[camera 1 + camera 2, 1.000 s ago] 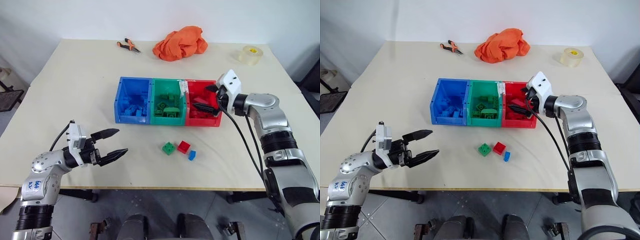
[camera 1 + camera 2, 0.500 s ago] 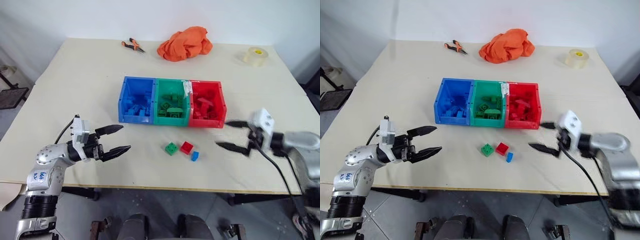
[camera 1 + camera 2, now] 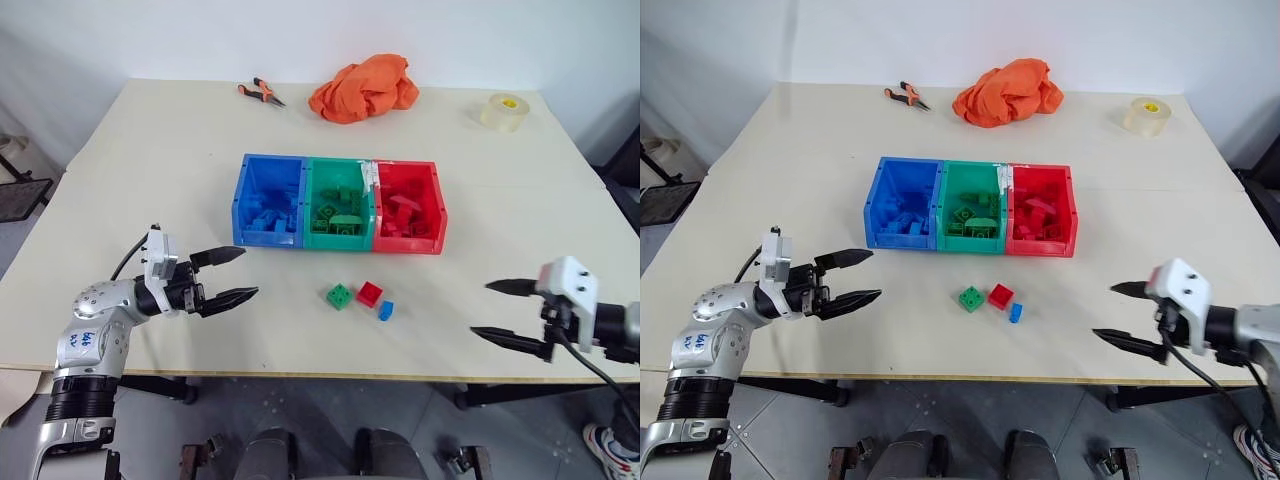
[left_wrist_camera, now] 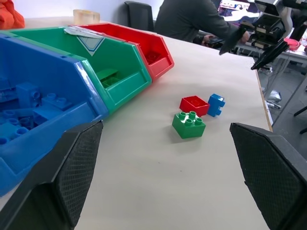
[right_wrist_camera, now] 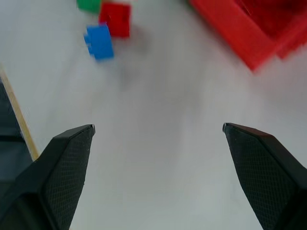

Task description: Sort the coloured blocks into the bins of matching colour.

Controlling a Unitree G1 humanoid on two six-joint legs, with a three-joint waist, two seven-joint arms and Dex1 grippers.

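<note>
Three loose blocks lie together in front of the bins: a green block (image 3: pixel 339 296), a red block (image 3: pixel 370 293) and a smaller blue block (image 3: pixel 386 310). The blue bin (image 3: pixel 267 200), green bin (image 3: pixel 340 204) and red bin (image 3: pixel 407 207) stand side by side mid-table, each holding bricks of its own colour. My left gripper (image 3: pixel 234 274) hovers open over the table, left of the blocks, pointing toward them. My right gripper (image 3: pixel 499 311) is open and empty near the table's front right edge, right of the blocks. The blocks also show as the green block (image 4: pixel 189 124), red block (image 4: pixel 194 105) and blue block (image 5: pixel 99 41).
An orange cloth (image 3: pixel 362 87), pliers (image 3: pixel 256 93) and a clear tape roll (image 3: pixel 500 110) lie along the far side of the table (image 3: pixel 150 180). A seated person (image 4: pixel 192 21) shows beyond the table in the left wrist view.
My right gripper has pulled back from over the red bin to the table's front right edge, staying open. The left gripper has barely moved.
</note>
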